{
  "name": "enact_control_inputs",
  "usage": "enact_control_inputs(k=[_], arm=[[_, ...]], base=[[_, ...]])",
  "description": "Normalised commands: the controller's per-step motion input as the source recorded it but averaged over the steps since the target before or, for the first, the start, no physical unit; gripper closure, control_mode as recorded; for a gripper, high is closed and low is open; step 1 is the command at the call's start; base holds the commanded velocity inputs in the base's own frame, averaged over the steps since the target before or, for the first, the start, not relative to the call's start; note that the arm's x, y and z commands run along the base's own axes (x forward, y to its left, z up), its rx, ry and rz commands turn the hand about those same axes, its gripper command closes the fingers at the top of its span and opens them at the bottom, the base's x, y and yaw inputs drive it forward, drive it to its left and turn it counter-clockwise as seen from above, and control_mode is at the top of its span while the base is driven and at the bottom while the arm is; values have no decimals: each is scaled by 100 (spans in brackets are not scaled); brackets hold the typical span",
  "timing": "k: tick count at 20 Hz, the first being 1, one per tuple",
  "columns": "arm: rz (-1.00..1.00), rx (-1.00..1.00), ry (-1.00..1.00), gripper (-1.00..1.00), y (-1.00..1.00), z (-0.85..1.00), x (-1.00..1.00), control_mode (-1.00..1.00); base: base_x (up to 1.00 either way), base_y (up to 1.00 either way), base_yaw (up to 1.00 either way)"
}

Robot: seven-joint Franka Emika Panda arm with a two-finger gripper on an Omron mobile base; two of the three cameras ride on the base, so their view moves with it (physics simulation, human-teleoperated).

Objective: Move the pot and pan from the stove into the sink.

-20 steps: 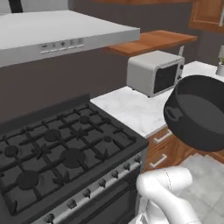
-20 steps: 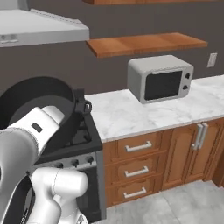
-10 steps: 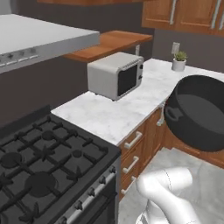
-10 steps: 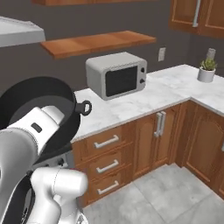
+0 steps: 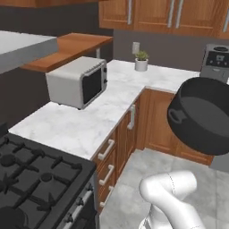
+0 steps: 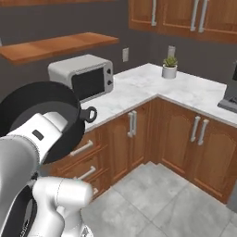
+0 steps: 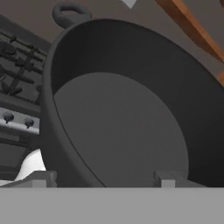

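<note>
Hand view shows the pot [image 7: 131,113] right in front of the pincer [image 7: 103,177], whose two tips are spread wide over the pot's near rim and hold it tipped up in the air. Beyond the pot lies the stove [image 7: 17,83]. Left base view shows the pot [image 5: 203,116] high over the floor, well apart from the marble surface [image 5: 89,125] with the microwave [image 5: 78,82].

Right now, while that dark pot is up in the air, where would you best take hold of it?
Probably by the rim wall, coming from the open mouth with one finger inside and one outside. The dark grey pot has thin, straight sides that suit a pinch; its loop handle looks small. The gripper seems to hold its near wall.
</note>
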Motion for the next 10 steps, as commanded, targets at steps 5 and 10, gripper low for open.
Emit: enact_control_inputs(k=[5,10], arm=[[0,0,0,100,0,0,0,100],[0,0,0,100,0,0,0,100]], base=[[2,-51,-39],[0,-54,-38]])
